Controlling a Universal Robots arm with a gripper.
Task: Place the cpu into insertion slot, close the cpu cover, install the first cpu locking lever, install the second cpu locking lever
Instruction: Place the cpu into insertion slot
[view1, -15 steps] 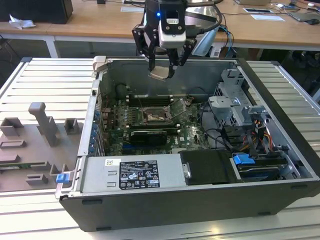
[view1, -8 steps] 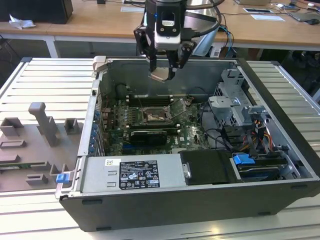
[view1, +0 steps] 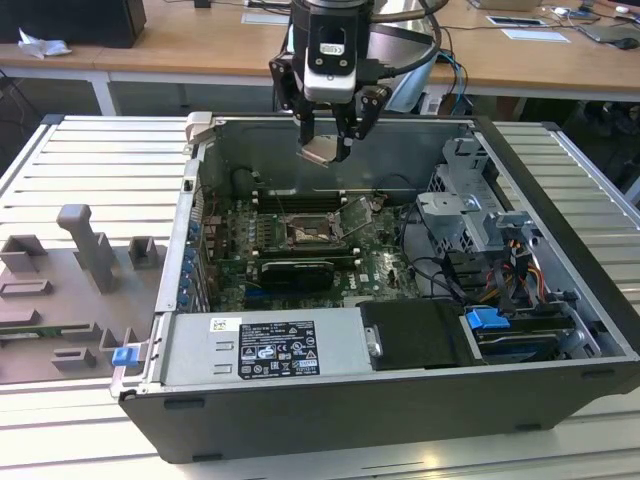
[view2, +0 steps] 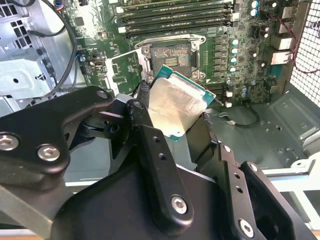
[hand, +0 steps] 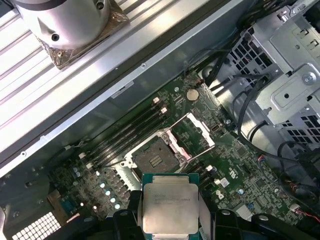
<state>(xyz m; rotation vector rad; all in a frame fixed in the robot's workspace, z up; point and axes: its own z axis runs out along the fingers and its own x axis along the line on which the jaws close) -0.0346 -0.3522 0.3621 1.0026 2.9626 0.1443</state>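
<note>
My gripper (view1: 326, 140) hangs above the open computer case, shut on the cpu (view1: 321, 151), a small pale square chip held by its edges and tilted. In both wrist views the cpu (view2: 175, 106) (hand: 170, 202) sits between the black fingers (view2: 142, 117), well above the green motherboard (view1: 385, 268). The insertion slot (view1: 311, 232) (view2: 171, 55) (hand: 154, 158) lies bare below, with a dark centre and a silvery rim. The cpu cover (view1: 360, 214) (view2: 124, 70) (hand: 194, 131) stands flipped open beside the slot on its hinge.
Memory slots (view2: 175, 17) run along one side of the socket. A grey drive cage (view1: 470, 215) and loose cables (view1: 440, 275) fill the case towards the exterior view's right. The power supply (view1: 262, 348) lies along the near wall. A grey fixture tray (view1: 70, 290) sits outside.
</note>
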